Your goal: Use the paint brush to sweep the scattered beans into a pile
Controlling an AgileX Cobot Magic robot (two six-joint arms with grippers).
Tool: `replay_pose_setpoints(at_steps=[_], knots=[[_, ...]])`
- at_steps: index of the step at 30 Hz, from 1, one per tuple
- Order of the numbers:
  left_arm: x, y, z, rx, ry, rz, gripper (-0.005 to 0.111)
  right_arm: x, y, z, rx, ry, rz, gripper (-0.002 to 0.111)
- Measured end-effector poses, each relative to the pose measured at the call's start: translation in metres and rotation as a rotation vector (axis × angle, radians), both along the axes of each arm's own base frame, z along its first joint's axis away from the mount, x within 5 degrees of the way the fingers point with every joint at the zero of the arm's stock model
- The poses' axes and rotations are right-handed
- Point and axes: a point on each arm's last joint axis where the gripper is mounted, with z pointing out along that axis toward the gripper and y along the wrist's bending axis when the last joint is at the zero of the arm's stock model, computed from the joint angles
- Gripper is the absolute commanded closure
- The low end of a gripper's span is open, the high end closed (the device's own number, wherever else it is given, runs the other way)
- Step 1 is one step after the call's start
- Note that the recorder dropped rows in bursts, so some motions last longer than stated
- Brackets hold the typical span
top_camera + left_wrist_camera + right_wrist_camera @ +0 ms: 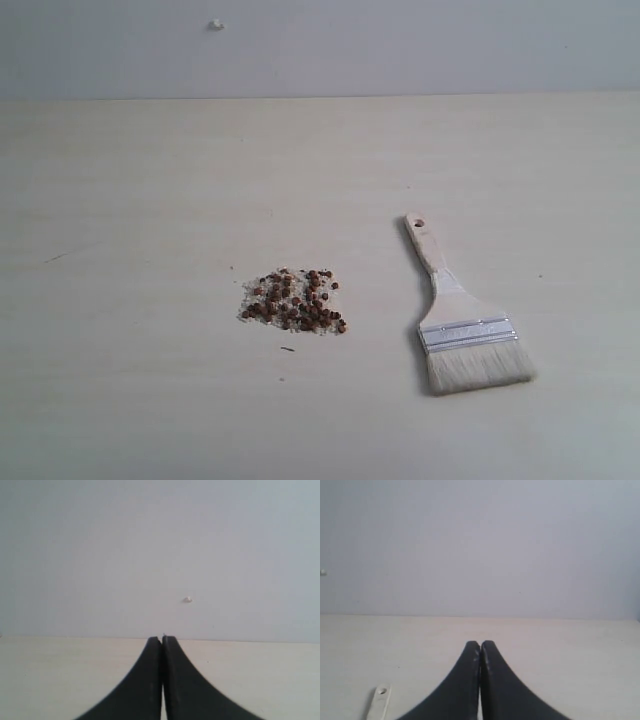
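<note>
1. Tiny round reddish-brown beans (293, 300), mingled with white grains, lie clustered on the pale wooden worktop (140, 190), well clear of its far edge.
2. The flat paint brush (462, 320), with pale wooden handle, silver band and off-white bristles, lies apart from them, toward the right edge.
3. The black left gripper (162, 639) is closed and empty.
4. The black right gripper (480, 643) is closed and empty.

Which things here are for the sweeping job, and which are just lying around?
For the job:
the beans, small and reddish-brown
the white grains mixed in with the beans
the paint brush, lying beside them

Just lying about:
a small white lump on the wall
a tiny dark sliver near the beans
</note>
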Motion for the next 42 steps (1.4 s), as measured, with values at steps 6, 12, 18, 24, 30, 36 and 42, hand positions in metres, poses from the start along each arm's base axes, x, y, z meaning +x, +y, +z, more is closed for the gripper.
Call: replay_pose_setpoints(at_steps=[6, 12, 18, 24, 30, 36, 42], knots=[[0.000, 0.000, 0.000, 0.000, 0.000, 0.000, 0.107, 0.001, 0.000, -0.008, -0.023, 0.020, -0.001, 0.108], [0.000, 0.000, 0.000, 0.000, 0.000, -0.001, 0.107, 0.000, -0.008, -0.017, -0.032, 0.119, -0.095, 0.108], [0.000, 0.000, 0.000, 0.000, -0.001, -0.005, 0.107, -0.002, -0.018, -0.021, 0.150, 0.156, -0.219, 0.108], [0.000, 0.000, 0.000, 0.000, -0.001, -0.005, 0.107, -0.002, -0.019, -0.021, 0.170, 0.156, -0.233, 0.108], [0.000, 0.000, 0.000, 0.000, -0.001, -0.005, 0.107, -0.002, -0.019, -0.021, 0.174, 0.156, -0.234, 0.108], [0.000, 0.000, 0.000, 0.000, -0.001, -0.005, 0.107, -0.002, -0.019, -0.021, 0.174, 0.156, -0.234, 0.108], [0.000, 0.000, 0.000, 0.000, -0.001, -0.005, 0.107, -0.002, -0.019, -0.021, 0.172, 0.156, -0.234, 0.108]])
